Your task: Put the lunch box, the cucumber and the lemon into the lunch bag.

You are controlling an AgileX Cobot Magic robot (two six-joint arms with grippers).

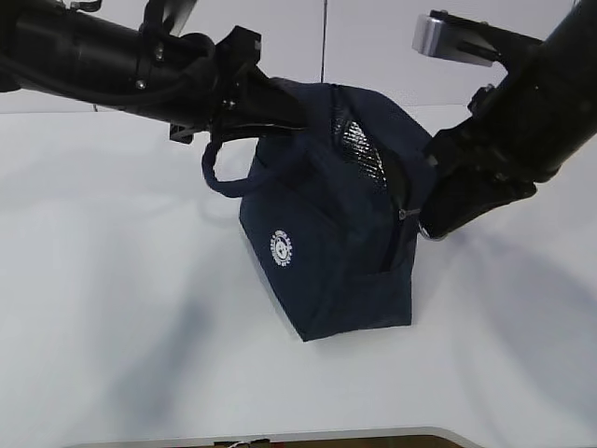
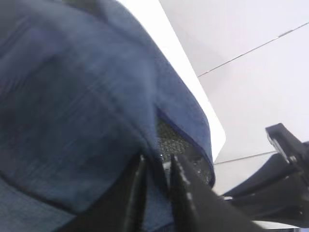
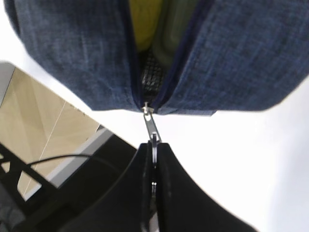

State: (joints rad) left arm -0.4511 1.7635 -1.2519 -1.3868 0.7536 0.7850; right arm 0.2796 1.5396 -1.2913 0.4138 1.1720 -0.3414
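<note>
The dark navy lunch bag (image 1: pixel 326 243) stands on the white table, its top open and showing silver lining (image 1: pixel 364 154). My left gripper (image 1: pixel 280 110) is slightly open by the bag's top edge fabric (image 2: pixel 157 166) at the left end. My right gripper (image 1: pixel 434 219) is shut on the zipper's metal ring pull (image 3: pixel 153 145) at the bag's right end. In the right wrist view the zipper opening shows the yellow lemon (image 3: pixel 145 21) and a green thing, perhaps the cucumber (image 3: pixel 176 24), inside the bag (image 3: pixel 72 53). The lunch box is hidden.
One loop handle (image 1: pixel 219 173) hangs out at the bag's left side. The white table (image 1: pixel 112 280) extends around the bag; its front edge (image 1: pixel 280 439) runs along the bottom. A white wall stands behind.
</note>
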